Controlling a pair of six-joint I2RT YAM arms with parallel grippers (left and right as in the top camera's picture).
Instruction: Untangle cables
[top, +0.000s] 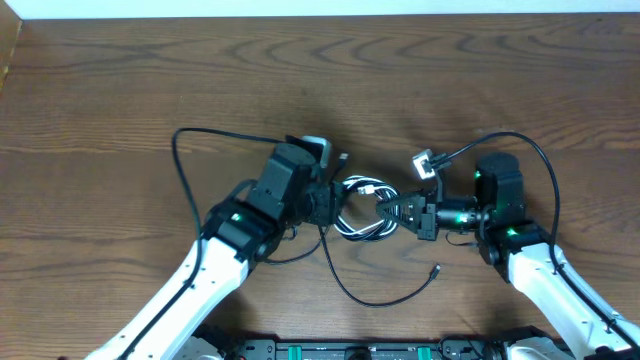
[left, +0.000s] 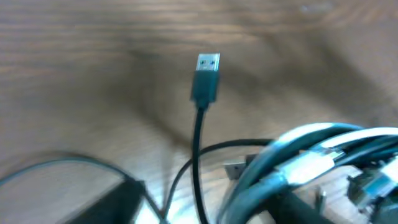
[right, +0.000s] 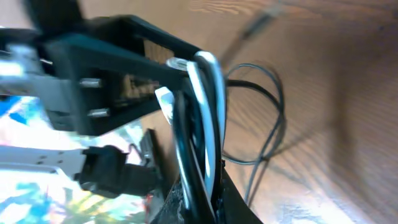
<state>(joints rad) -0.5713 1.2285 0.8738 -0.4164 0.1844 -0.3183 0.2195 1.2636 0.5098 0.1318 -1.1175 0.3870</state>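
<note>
The cables (top: 362, 206) are a small coil of black cords and one white cord at the table's middle, between my two grippers. My right gripper (top: 398, 212) is shut on the coil's right side; in the right wrist view the black and white strands (right: 202, 106) run up out of its jaws (right: 199, 186). My left gripper (top: 328, 203) sits at the coil's left side, open, its fingers (left: 208, 208) spread with the bundle (left: 311, 155) by the right finger. A black USB plug (left: 207, 78) lies ahead of it. One loose black cord (top: 375, 298) trails toward the front.
Thicker black wires (top: 180, 160) (top: 545, 160) loop from the left arm and from the right arm. A grey wrist camera sits behind the right gripper. The left arm's black gripper frame (right: 124, 56) fills the upper left of the right wrist view.
</note>
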